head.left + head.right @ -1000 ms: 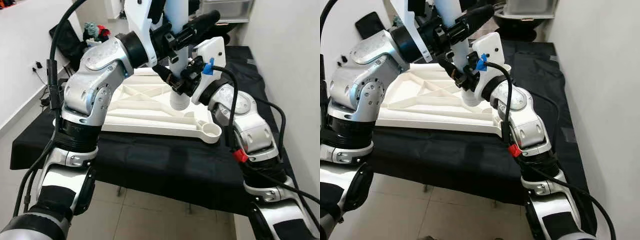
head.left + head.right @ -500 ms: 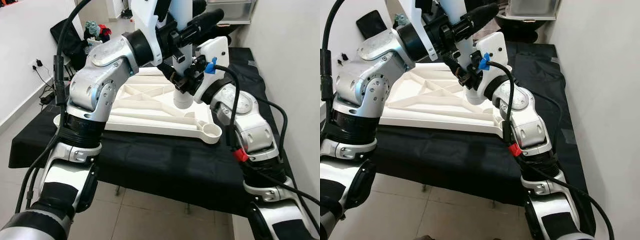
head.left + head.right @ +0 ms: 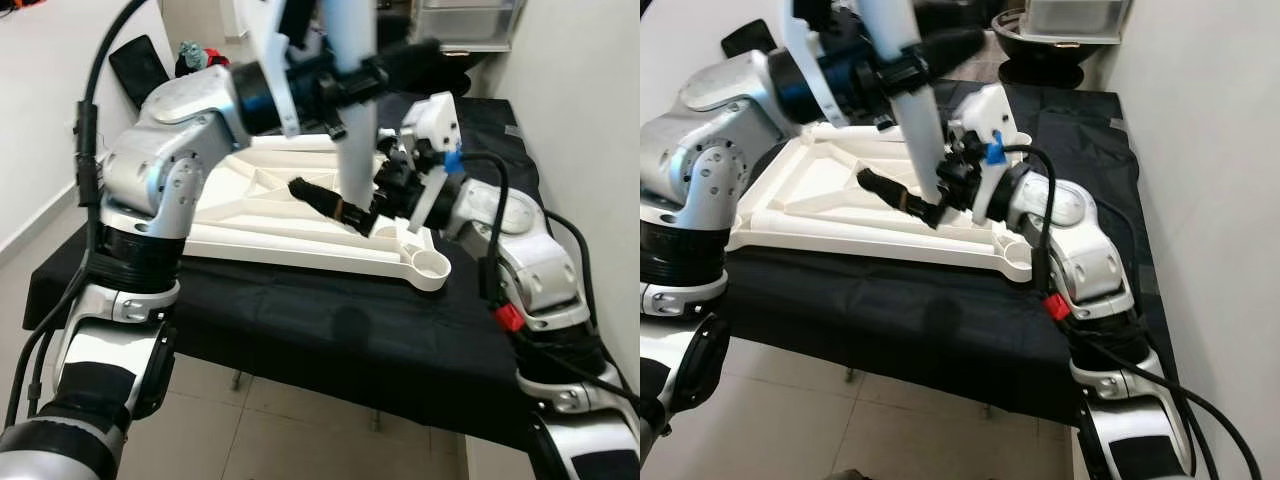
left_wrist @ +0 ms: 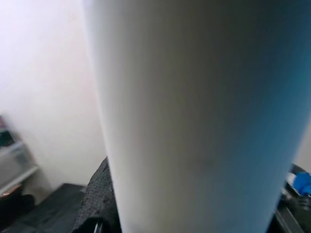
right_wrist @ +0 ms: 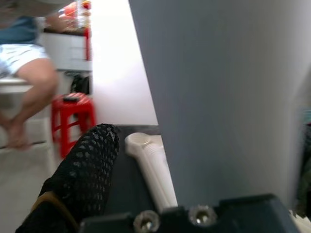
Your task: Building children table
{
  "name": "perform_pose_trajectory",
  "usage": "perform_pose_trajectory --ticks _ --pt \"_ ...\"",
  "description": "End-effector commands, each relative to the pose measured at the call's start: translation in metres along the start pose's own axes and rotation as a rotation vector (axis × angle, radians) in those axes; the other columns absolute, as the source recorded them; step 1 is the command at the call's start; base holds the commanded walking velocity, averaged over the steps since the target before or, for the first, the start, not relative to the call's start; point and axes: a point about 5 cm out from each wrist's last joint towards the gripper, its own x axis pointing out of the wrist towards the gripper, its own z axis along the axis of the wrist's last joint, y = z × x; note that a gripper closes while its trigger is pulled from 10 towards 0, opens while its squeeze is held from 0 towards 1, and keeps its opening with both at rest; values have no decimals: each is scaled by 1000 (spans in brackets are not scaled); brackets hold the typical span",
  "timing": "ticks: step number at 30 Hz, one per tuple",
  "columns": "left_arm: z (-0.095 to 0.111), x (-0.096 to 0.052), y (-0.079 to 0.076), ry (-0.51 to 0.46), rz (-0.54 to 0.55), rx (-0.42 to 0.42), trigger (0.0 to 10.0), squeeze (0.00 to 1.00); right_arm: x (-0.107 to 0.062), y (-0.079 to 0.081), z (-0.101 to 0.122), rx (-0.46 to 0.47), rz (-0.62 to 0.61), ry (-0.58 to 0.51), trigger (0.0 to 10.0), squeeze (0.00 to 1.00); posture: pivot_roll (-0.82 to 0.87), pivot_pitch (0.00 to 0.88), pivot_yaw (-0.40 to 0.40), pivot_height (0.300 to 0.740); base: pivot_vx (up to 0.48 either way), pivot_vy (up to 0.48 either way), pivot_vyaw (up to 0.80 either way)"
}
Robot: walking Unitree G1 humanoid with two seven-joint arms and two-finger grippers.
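A white table leg [image 3: 350, 120] stands nearly upright in the air, with my left gripper [image 3: 365, 75] shut on its upper part. Its lower end hangs well above the upside-down white table top [image 3: 270, 215], which lies on the black-covered table [image 3: 330, 320]. My right gripper [image 3: 345, 210] is open at the leg's lower end. One of its black fingers [image 3: 320, 198] sticks out to the left, and the right wrist view shows a gap between that finger [image 5: 82, 174] and the leg [image 5: 233, 97]. A round corner socket [image 3: 432, 266] sits at the top's near right corner.
A white wall runs close along the right side. Bags [image 3: 140, 65] lie at the far left and a grey bin [image 3: 465, 20] at the far end. Tiled floor [image 3: 300, 410] lies before the table. A seated person [image 5: 24, 63] and a red stool [image 5: 73, 111] are in the background.
The right gripper has let go of the leg's lower end, and one finger now points out to the left. The left arm has carried the leg slightly left. The camera shifted a little.
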Motion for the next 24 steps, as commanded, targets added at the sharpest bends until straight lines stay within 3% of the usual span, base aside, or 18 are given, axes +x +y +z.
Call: perform_pose_trajectory --ticks 1,3,8,9,10,11,24 --pt "0 -2 -6 3 -71 -13 0 0 3 10 -2 16 85 16 10000 0 -46 14 14 740 0 0 0" --pt "-3 -3 -15 9 -163 -37 0 0 5 16 -6 26 146 33 10000 0 -49 14 13 740 0 0 0" --pt "-5 -3 -24 24 -230 -49 0 0 8 22 -10 50 201 42 10000 0 -52 11 13 740 0 0 0" --pt "-5 2 -35 30 -273 -56 0 0 9 20 -15 79 197 65 4235 0 -51 8 8 740 0 0 0" --pt "-5 2 -35 30 -273 -56 0 0 9 20 -15 79 197 65 4235 0 -51 8 8 740 0 0 0" --pt "-5 7 -40 29 -286 -58 0 0 9 17 -17 93 181 75 0 0 -52 8 8 740 0 0 0" --pt "-9 1 -34 39 -341 -60 0 0 1 21 -24 179 198 90 0 0 -63 5 10 740 0 0 0"
